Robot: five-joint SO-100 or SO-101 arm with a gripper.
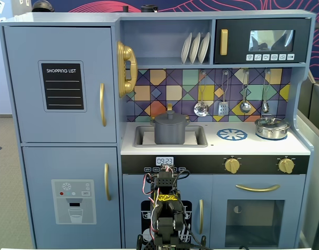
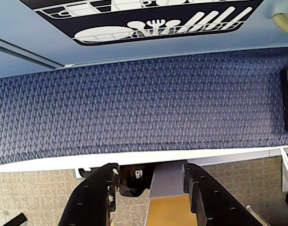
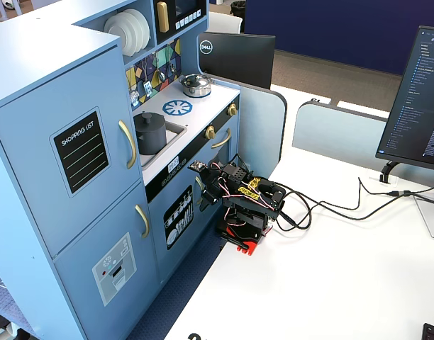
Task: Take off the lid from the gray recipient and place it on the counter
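Note:
The gray recipient (image 1: 170, 133) stands in the sink recess of the white counter (image 1: 253, 148). The lid (image 1: 170, 118), dark gray with a small knob, sits closed on it. Both also show in the other fixed view, the recipient (image 3: 151, 136) with the lid (image 3: 149, 117) on top. My arm (image 1: 167, 205) is folded low in front of the kitchen, well below the counter. My gripper (image 2: 151, 172) is open and empty. It hangs over the table edge, facing the blue carpet. It also shows in a fixed view (image 3: 205, 193).
A shiny silver pot (image 1: 272, 128) stands at the counter's right end beside the blue burner ring (image 1: 232, 135). Utensils (image 1: 222, 107) hang on the backsplash above. The arm's base (image 3: 242, 237) sits on a white desk (image 3: 330, 283) with cables and a monitor (image 3: 419, 99).

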